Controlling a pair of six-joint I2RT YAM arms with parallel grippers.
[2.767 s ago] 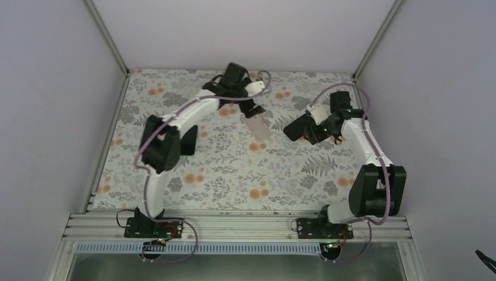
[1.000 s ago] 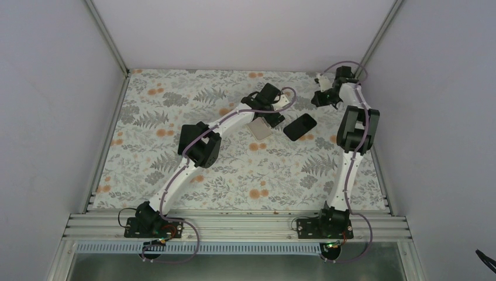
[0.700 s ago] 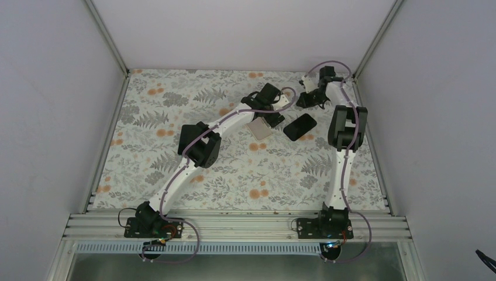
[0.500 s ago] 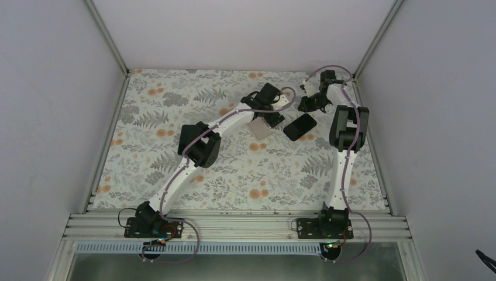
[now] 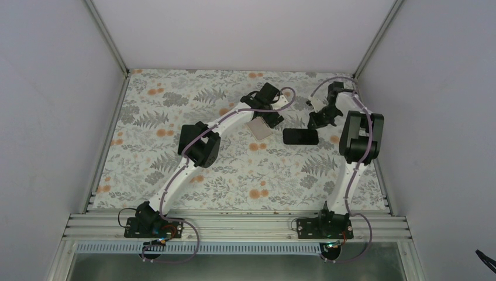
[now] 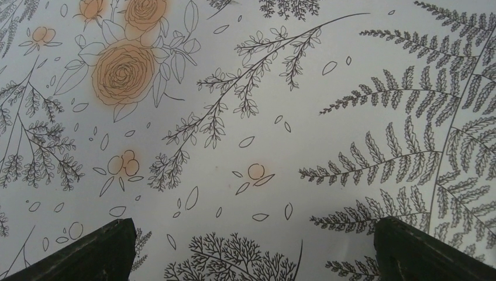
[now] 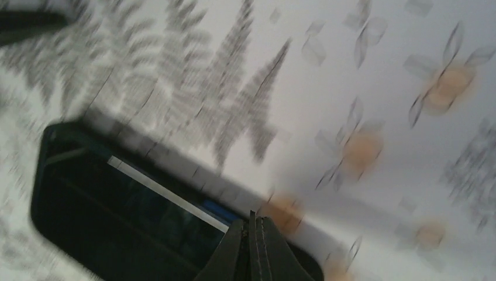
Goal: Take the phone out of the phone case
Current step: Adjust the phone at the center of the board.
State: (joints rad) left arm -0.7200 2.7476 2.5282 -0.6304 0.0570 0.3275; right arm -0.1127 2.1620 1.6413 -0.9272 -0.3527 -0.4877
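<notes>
Seeing phone (image 5: 300, 136) & case (image 5: 259, 129) apart on tabletop (image 5: 175, 170), I reckon job's not done. My left fingers (image 6: 88, 252) gape, empty; right fingers (image 7: 251, 252) are pressed together w/ nothing held.

Top view: high, from the near edge, looking down on the whole worktop (image 5: 234, 170). Wrist views: close, facing worktop; right shares phone (image 7: 146, 228) with top.

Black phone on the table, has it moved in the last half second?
Yes. The black phone has turned from diagonal to crosswise, its far end swinging toward the near edge, while the clear case stayed put.
</notes>
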